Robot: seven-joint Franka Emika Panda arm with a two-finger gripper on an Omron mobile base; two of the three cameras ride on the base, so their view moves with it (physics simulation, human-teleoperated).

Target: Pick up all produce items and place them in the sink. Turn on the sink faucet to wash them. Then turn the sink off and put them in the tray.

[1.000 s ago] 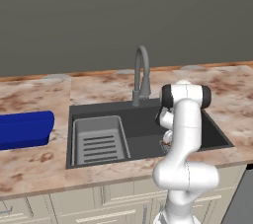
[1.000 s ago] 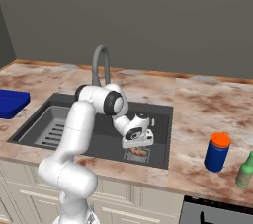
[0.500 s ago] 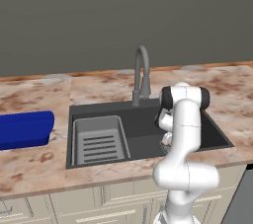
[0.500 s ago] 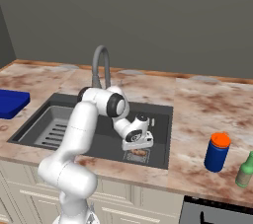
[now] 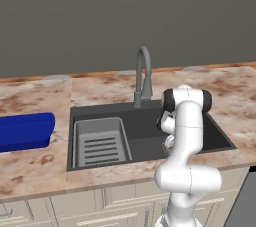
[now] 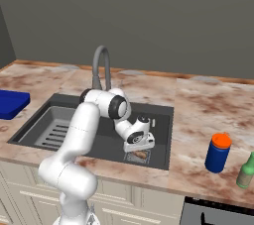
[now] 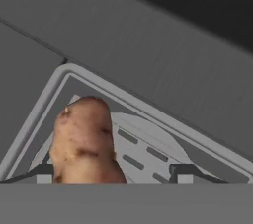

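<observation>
The produce item, a lumpy orange-brown piece, lies on the square drain grate at the bottom of the sink. In the right base view it shows as a small brown spot under the hand. My gripper reaches down into the basin's right part and straddles the piece. In the hand view the gripper is open: the piece sits against the left fingertip, with a gap to the right one. The sink faucet stands behind the basin. The blue tray rests on the counter to the left.
A light grey slatted rack insert fills the left half of the sink. On the counter to the right stand a blue can with an orange lid and a green bottle. The faucet arches above my arm.
The arm has barely moved. The hand stays low over the drain grate, and its fingers have come closer together around the produce item.
</observation>
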